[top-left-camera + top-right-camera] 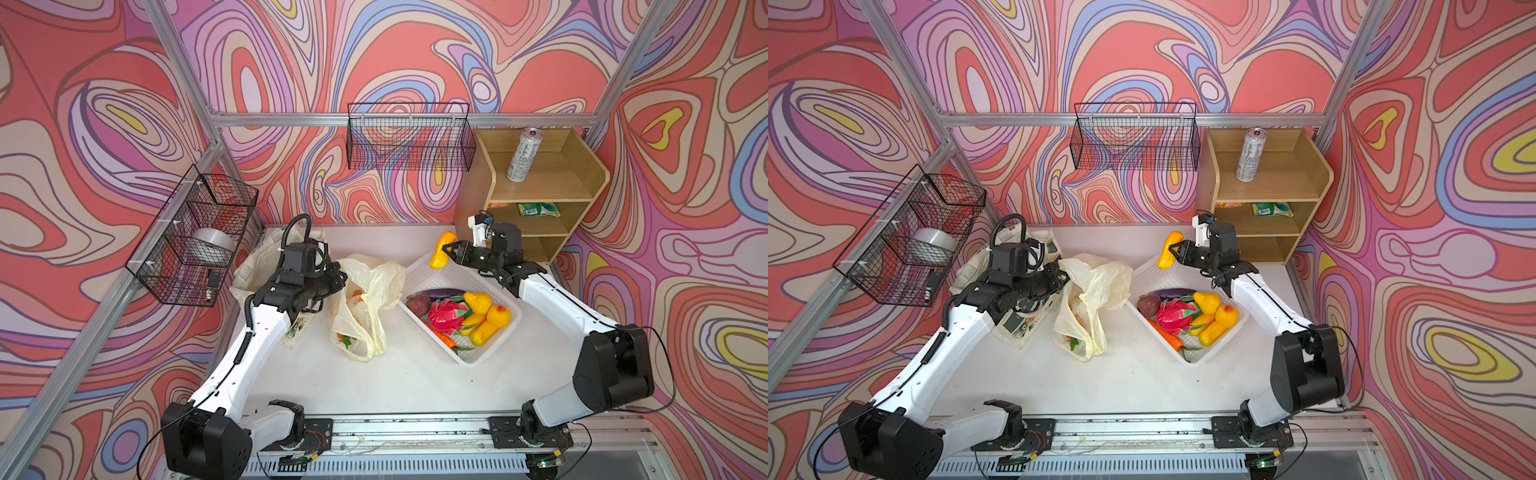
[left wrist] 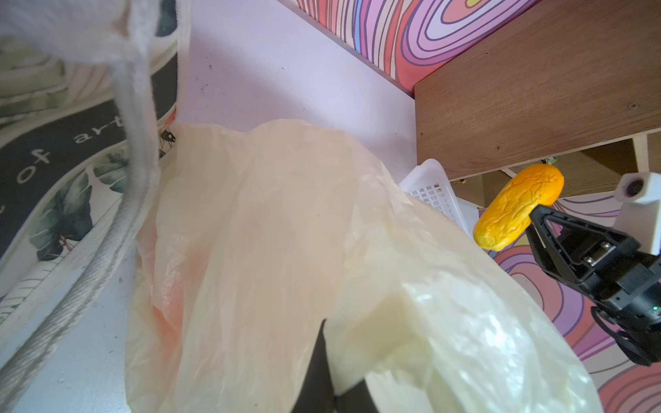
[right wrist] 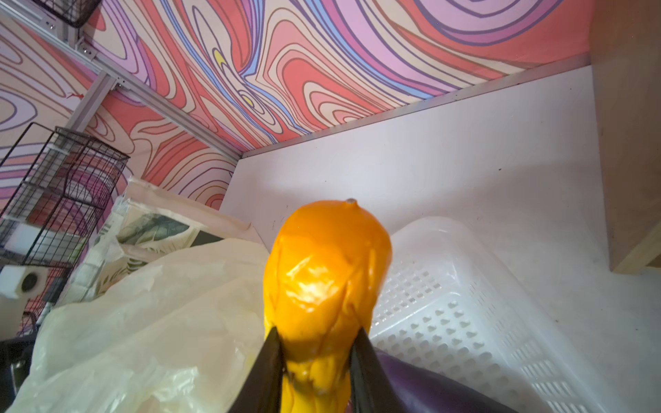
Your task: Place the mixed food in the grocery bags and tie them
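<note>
Top views, claw: the right gripper [image 1: 449,250] is clamped on the yellow toy fruit [image 1: 439,257], which hangs over the white basket's [image 1: 1185,272] far corner with its long axis near upright.
Top views, layout: the plastic carrier bag [image 1: 376,282] lies leftward of the fruit, beside the basket.
Left wrist, holder: the left gripper [image 2: 332,375] is closed, apparently pinching the bag's film; the fruit is beyond the bag.
Right wrist, judgement: the basket is below the fruit, so the right arm likely puts it in there.

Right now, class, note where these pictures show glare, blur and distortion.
Right wrist view: white glare on the orange toy fruit. Left wrist view: the tote's rope handle is blurred, close to the lens. Both top views: the frame posts lean outward, a wide-angle effect.
</note>
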{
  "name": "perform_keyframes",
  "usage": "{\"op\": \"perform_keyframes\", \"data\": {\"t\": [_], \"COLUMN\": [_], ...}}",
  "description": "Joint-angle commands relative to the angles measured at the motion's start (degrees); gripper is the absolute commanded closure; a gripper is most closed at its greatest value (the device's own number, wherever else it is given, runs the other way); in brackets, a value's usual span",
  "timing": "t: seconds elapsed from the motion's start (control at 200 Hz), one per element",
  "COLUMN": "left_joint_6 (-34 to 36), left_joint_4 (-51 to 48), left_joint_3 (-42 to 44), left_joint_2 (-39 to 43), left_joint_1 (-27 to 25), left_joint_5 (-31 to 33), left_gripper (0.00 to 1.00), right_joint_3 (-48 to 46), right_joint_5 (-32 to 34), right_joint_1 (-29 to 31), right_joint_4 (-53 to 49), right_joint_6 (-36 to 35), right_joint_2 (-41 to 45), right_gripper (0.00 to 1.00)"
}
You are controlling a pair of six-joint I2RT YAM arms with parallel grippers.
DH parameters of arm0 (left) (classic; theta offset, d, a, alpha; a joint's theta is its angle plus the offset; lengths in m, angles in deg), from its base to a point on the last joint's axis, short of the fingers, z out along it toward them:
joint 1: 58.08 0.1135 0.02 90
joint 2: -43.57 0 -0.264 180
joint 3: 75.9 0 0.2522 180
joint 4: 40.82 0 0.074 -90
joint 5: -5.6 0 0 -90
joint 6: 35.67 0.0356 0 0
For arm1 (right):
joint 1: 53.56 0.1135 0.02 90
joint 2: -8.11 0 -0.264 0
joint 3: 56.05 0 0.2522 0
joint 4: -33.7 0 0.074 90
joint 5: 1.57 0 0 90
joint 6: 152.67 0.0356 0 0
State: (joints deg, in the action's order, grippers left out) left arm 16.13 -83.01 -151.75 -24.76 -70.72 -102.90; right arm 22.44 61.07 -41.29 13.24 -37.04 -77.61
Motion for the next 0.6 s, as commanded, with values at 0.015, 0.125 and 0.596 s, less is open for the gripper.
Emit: {"op": "perform_keyframes", "data": {"t": [0.015,0.125,0.596], "left_joint_6": [-0.61,-0.70,-0.76], "left_joint_4": [1.31,1.66,2.70], "left_joint_3": [0.56,0.71,0.84], "left_joint_2": [0.24,0.12,-0.76], "left_joint_1": [0.43,0.43,0.43], "left_joint_5": [-0.65,-0.91,-1.79], "left_gripper": [1.00,1.00,1.00], "right_joint_3": [-3.69,-7.58,-12.47], "right_joint_5": [-1.55,2.14,18.61], "right_joint_1": [-0.93,-1.01,-1.29], "right_joint_4": [-7.33,-12.46,-33.28], "right_joint_6": [-7.61,-8.10,-1.76], "right_joint_2": [5.68,10.86,17.88], "right_gripper": [0.74,0.74,0.27]}}
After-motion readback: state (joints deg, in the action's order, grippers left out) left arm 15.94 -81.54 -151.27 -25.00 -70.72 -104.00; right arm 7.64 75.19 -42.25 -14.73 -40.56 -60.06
